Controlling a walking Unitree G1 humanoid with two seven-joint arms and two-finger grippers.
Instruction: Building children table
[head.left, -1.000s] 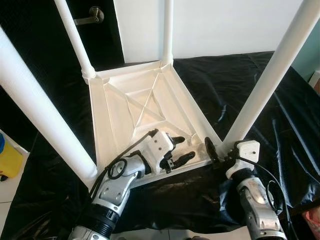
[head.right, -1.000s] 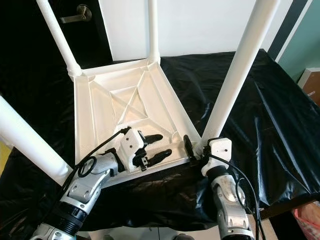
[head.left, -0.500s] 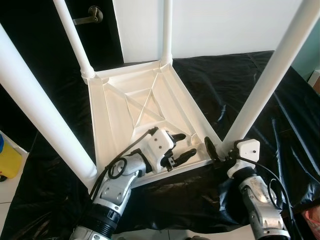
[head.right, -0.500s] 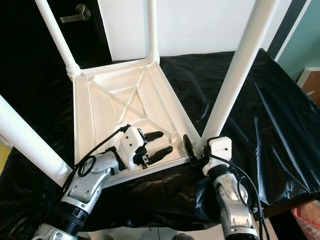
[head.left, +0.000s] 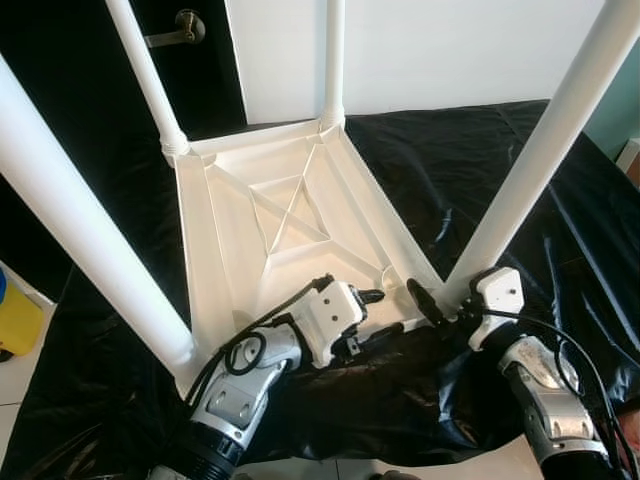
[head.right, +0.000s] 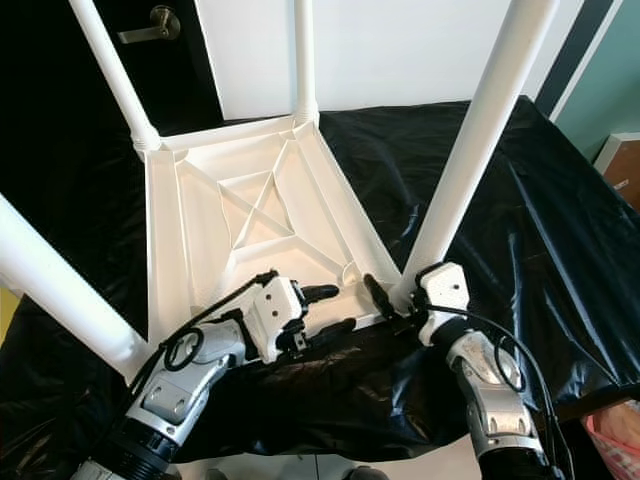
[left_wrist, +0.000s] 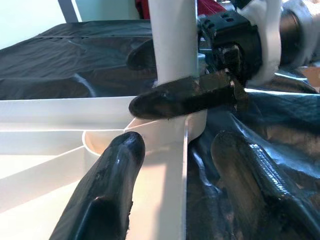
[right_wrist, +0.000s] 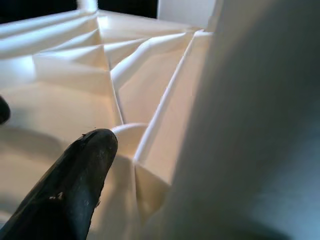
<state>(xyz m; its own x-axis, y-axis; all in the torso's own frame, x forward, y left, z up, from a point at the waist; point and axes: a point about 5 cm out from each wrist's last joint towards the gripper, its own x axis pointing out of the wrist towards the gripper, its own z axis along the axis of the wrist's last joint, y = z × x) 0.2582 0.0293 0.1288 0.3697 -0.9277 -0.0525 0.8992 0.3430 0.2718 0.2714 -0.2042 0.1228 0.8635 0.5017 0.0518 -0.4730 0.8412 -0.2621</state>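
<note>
The white children's table (head.left: 290, 215) lies upside down on a black cloth, its legs pointing up. My left gripper (head.left: 378, 314) is open at the table's near rim, one finger inside the rim and one outside over the cloth; the left wrist view shows the rim (left_wrist: 182, 165) between them. My right gripper (head.left: 447, 305) is at the foot of the near right leg (head.left: 540, 160) and open around it. One of its fingers (left_wrist: 180, 100) lies across the leg's base. In the right wrist view, that leg (right_wrist: 250, 125) stands beside a black finger (right_wrist: 75, 185).
The near left leg (head.left: 80, 230) rises close beside my left arm. Two far legs (head.left: 150, 80) stand at the back corners. The black cloth (head.left: 470, 180) covers the surface around the table. A yellow object (head.left: 15, 320) sits low at the left, a dark door with a handle (head.left: 180, 28) behind.
My left gripper has drawn back from inside the tabletop to straddle the near rim. The right wrist has shifted slightly right, still at the leg's foot.
</note>
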